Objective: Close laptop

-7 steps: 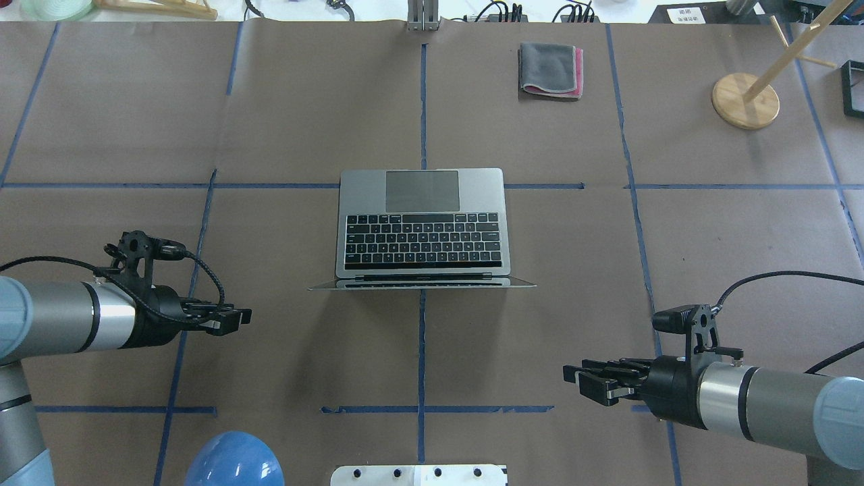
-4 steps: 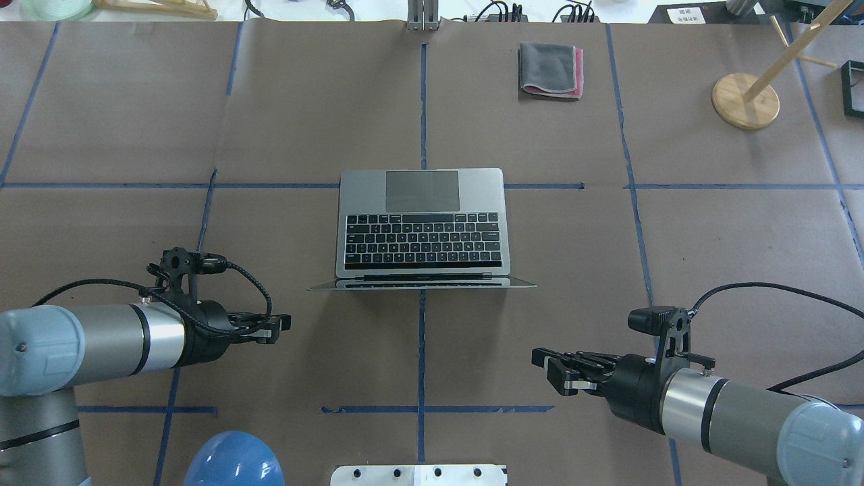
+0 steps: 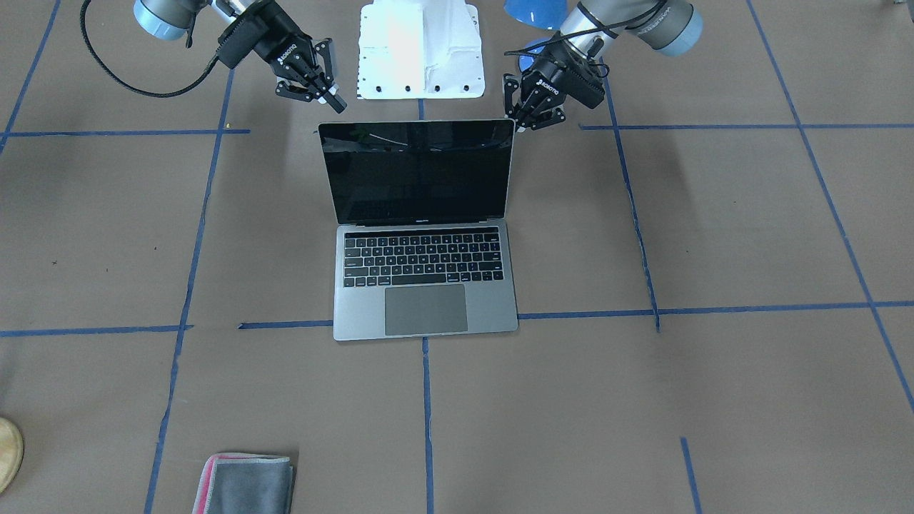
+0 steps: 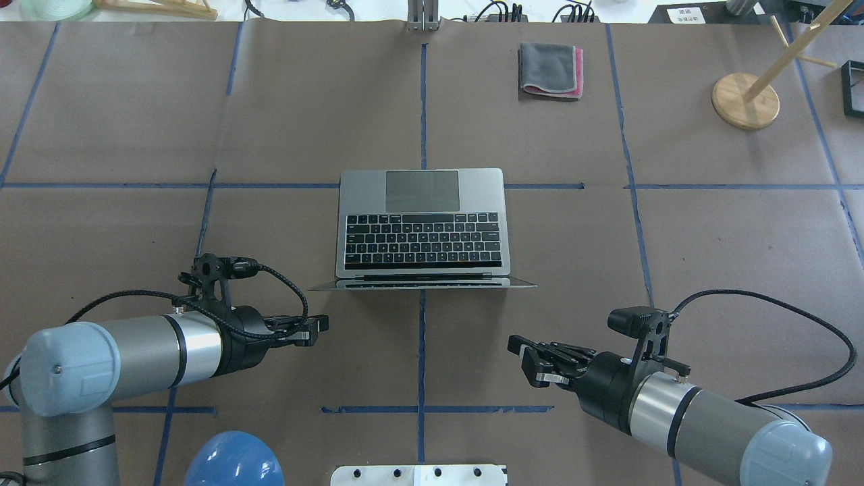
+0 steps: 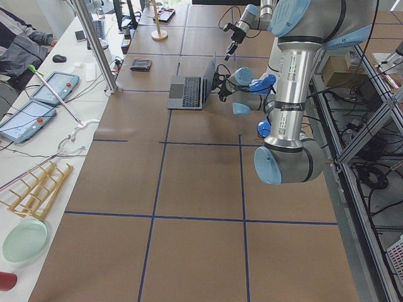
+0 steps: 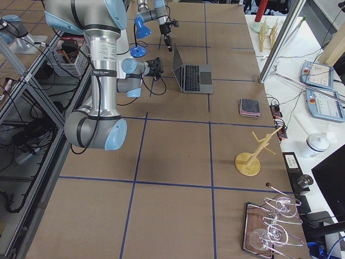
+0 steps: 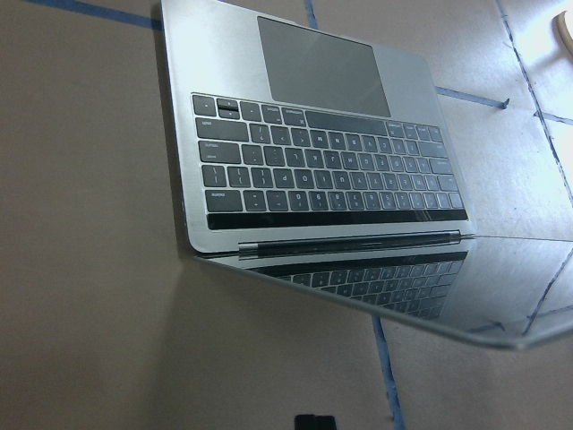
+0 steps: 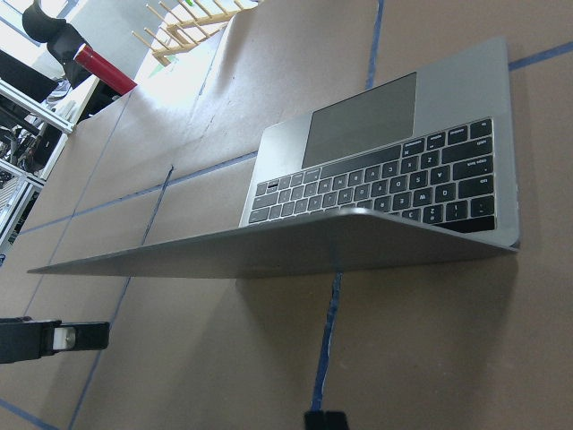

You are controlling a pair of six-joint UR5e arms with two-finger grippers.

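The laptop (image 4: 422, 223) stands open in the middle of the table, with its black keys and trackpad facing up. Its lid (image 3: 418, 171) is roughly upright on my side, screen facing away from me. The left wrist view (image 7: 313, 161) shows the lid's screen side, and the right wrist view (image 8: 394, 179) looks from behind the lid. My left gripper (image 4: 318, 327) hovers behind the lid's left corner, apart from it; its fingers are shut. My right gripper (image 4: 523, 361) is shut and empty behind the lid's right corner, a little further back. Neither gripper touches the laptop.
A folded grey cloth with a pink edge (image 4: 550, 71) lies at the far side. A wooden stand (image 4: 744, 101) is at the far right. A blue dome (image 4: 233, 462) and the white base plate (image 4: 418, 474) sit near my base, behind the grippers.
Both arms have swung inward toward the back of the laptop lid, the left gripper moving right and the right gripper moving left. The laptop has not moved.
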